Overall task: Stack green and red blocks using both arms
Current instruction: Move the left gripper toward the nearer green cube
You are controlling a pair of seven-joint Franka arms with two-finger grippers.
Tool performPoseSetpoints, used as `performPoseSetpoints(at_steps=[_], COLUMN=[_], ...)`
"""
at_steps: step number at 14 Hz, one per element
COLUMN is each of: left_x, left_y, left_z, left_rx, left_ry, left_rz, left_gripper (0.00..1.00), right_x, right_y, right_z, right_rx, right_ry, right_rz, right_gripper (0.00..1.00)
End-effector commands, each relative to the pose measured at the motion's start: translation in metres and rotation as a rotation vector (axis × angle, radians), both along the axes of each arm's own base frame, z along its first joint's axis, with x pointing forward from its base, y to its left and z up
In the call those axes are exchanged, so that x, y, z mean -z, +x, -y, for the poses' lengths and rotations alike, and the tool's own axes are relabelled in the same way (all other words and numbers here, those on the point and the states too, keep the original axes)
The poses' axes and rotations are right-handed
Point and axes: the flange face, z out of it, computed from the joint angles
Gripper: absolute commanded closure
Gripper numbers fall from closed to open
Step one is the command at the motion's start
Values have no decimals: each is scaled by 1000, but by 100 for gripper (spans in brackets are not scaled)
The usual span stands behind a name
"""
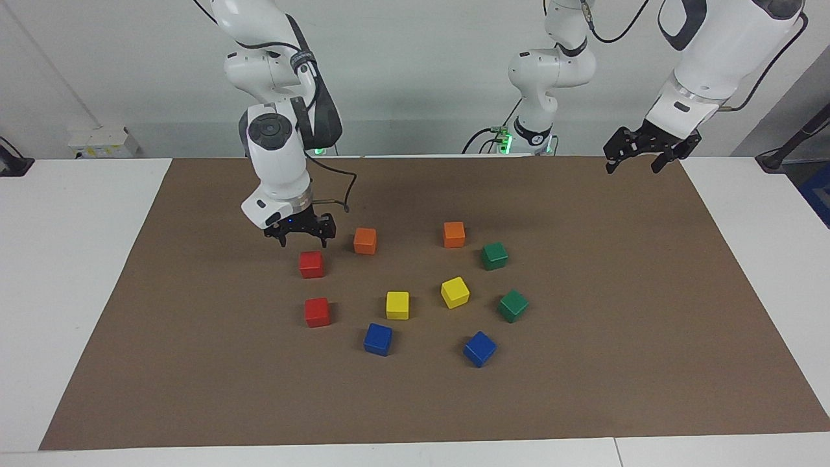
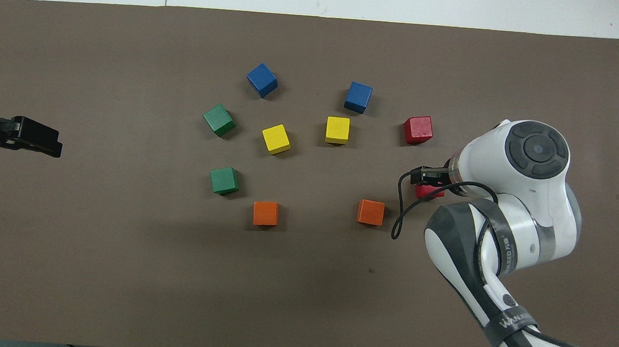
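While ten small cubes lie scattered on it, the brown mat [image 1: 194, 389] covers most of the white table [image 1: 65, 259], and two white arms reach over it. Taking the yellow pair as the middle of a clock in the overhead view, with twelve o'clock pointing away from the robots, the right arm [image 2: 508, 209] comes in at about four o'clock; its right gripper [image 1: 300, 235] hangs just above the nearer red cube [image 1: 311, 264], fingers spread and not touching it. At about nine o'clock the left gripper [image 1: 639, 159] waits above the mat's edge at the left arm's end of the table, its fingers also spread. Counted by colour, the cubes come in two of each. Both red ones are bright, plain and the same size; the farther red cube [image 1: 317, 312] lies at three o'clock. Dark and plain, the nearer green cube [image 1: 494, 255] sits at eight o'clock and the farther green cube [image 1: 513, 305] at nine, well apart from the reds. Two orange cubes [image 2: 266, 213] sit at about five and seven o'clock, two blue cubes [image 2: 262, 80] at eleven and one, and two yellow cubes [image 2: 276, 139] at the centre.
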Motion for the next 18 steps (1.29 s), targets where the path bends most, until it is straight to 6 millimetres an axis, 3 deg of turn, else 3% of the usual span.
performPoseSetpoints(at_steps=[1, 4, 11, 18], left_x=[-4, -4, -4, -5], left_y=[-7, -7, -7, -4], left_z=[-4, -4, -4, -2], left_rx=[11, 11, 11, -4], left_ry=[18, 18, 18, 18], left_rz=[-3, -3, -3, 18], left_gripper=[0, 0, 0, 0], right_x=[12, 16, 29, 46], right_y=[1, 5, 6, 1], right_z=[3, 14, 10, 16], right_rx=[-6, 16, 67, -4], right_ry=[-6, 10, 80, 73], right_rz=[8, 26, 37, 9], right_gripper=[0, 0, 0, 0])
